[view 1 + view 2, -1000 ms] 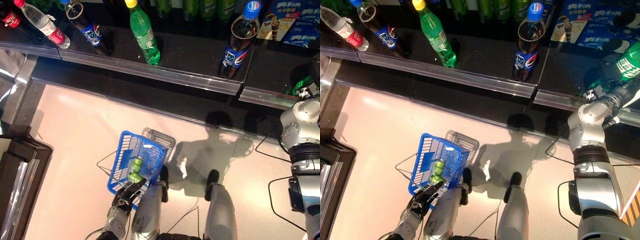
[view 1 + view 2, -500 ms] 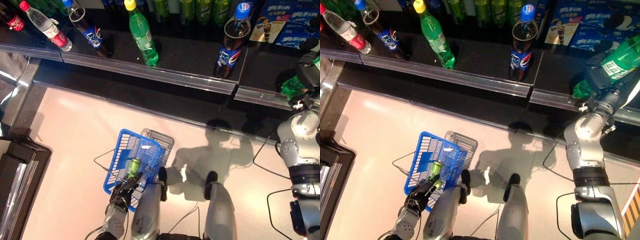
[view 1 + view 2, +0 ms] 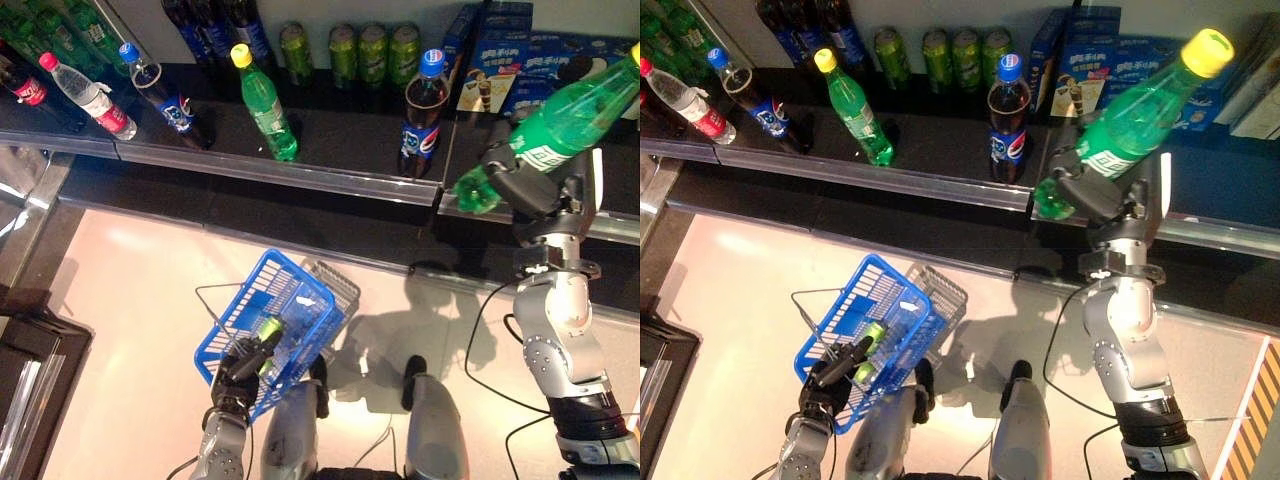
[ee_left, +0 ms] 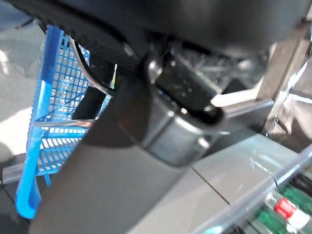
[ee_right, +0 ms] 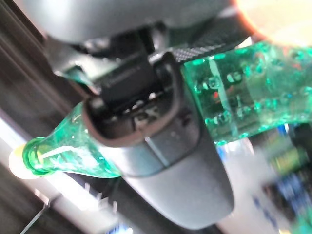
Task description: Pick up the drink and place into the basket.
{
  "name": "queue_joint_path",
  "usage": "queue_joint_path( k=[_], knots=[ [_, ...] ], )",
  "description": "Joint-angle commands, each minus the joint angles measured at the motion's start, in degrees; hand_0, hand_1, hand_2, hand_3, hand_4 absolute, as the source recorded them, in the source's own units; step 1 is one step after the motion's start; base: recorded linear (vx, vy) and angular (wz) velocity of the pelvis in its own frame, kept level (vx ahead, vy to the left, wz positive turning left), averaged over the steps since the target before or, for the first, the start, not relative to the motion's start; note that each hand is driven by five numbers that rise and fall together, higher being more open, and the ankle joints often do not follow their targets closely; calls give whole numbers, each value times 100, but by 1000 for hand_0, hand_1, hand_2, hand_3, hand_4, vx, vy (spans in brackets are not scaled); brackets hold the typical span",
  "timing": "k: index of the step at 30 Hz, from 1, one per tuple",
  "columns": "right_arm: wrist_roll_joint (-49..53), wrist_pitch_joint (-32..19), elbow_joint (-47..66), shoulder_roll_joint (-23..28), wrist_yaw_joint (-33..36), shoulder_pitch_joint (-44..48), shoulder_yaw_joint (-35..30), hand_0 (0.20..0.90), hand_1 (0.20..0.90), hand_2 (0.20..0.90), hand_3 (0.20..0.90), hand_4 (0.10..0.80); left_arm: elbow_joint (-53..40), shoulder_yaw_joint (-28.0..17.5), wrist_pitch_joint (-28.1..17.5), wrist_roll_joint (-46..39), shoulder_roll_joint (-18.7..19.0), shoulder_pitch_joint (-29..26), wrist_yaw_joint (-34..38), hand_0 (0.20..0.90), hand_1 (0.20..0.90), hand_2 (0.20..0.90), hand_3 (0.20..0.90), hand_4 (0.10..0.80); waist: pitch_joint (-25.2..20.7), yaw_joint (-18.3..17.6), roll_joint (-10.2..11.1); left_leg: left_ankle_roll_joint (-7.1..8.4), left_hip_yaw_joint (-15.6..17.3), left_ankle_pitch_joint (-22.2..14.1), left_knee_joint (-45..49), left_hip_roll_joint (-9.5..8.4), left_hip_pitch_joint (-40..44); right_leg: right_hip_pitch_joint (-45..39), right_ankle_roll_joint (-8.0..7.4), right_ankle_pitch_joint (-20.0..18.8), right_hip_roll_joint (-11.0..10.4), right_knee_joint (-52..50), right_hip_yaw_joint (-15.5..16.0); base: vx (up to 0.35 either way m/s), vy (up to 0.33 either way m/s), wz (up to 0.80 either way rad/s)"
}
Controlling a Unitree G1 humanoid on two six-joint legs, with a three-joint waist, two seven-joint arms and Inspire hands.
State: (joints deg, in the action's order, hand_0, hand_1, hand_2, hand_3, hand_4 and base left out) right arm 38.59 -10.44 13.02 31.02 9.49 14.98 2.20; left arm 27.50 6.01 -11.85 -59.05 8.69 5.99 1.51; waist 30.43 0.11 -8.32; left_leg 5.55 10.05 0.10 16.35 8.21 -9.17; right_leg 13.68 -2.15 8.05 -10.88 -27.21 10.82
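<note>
Your right hand (image 3: 1102,195) has lifted the green bottle (image 3: 1130,115) clear of the shelf (image 3: 940,150), fingers wrapped round its middle, cap tilted up. Left hand (image 3: 835,372) grips the blue basket (image 3: 855,310) low over the floor.

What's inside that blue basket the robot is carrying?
Two green cans lie in the blue basket, by the left hand holding its handle. The hand and mesh wall cover part of the bottom, so anything more there is hidden.
</note>
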Motion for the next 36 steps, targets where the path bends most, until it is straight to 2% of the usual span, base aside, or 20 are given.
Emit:
queue_joint_path(
  k=[1,8,13,17,23,25,29,36],
  knots=[
    [318,-394,1233,-301,-982,325,186,300,300,300,200,100,-1673,-393,-1112,578,1022,336,-556,300,300,300,200,100,-961,198,472,98,-123,594,1012,132,-322,-930,235,-72,167,795,251,26,-10,7],
    [541,-176,1586,-581,-1374,-32,952,300,300,300,200,100,-2639,-233,-852,783,1184,505,-697,300,300,300,200,100,-1037,506,530,71,-291,607,931,33,-175,-1283,193,-87,170,932,459,26,-6,17],
    [355,-62,1644,-619,-1267,-16,1466,300,300,300,200,100,-3232,-14,-583,697,1270,594,-792,300,300,300,200,100,-1063,701,524,54,-425,613,798,-66,-83,-1481,162,-108,177,1050,573,24,10,13],
    [144,-164,1567,-566,-935,112,1817,300,300,300,200,100,-3647,258,-562,706,1437,660,-997,300,300,300,200,100,-1019,875,511,45,-549,603,725,-139,-71,-1598,137,-132,175,1116,694,-12,-6,24],
    [-118,-368,1158,-620,-272,422,2344,300,300,300,200,100,-4180,626,-478,439,1715,466,-1362,300,300,300,200,100,-1016,1103,501,16,-764,563,661,-261,-55,-1710,95,-147,141,1125,857,3,-5,27],
    [-134,-456,893,-697,3,576,2621,300,300,300,200,100,-4459,871,-309,209,1834,376,-1833,300,300,300,200,100,-1024,1218,492,7,-865,550,660,-307,-62,-1764,75,-174,125,1156,944,13,-7,20],
    [-164,-403,489,-788,285,805,2955,300,300,300,200,100,-4742,1258,-238,155,2015,181,-2401,300,300,300,200,100,-1001,1316,463,-3,-970,522,683,-370,-95,-1796,63,-208,99,1170,1028,2,0,18],
    [-330,-271,-348,-961,757,1217,3524,300,300,300,200,100,-4926,1824,-263,-28,2307,-332,-2721,300,300,300,200,100,-1048,1422,431,10,-1106,531,724,-459,-110,-1863,35,-245,44,1178,1135,33,28,13]
  ],
)
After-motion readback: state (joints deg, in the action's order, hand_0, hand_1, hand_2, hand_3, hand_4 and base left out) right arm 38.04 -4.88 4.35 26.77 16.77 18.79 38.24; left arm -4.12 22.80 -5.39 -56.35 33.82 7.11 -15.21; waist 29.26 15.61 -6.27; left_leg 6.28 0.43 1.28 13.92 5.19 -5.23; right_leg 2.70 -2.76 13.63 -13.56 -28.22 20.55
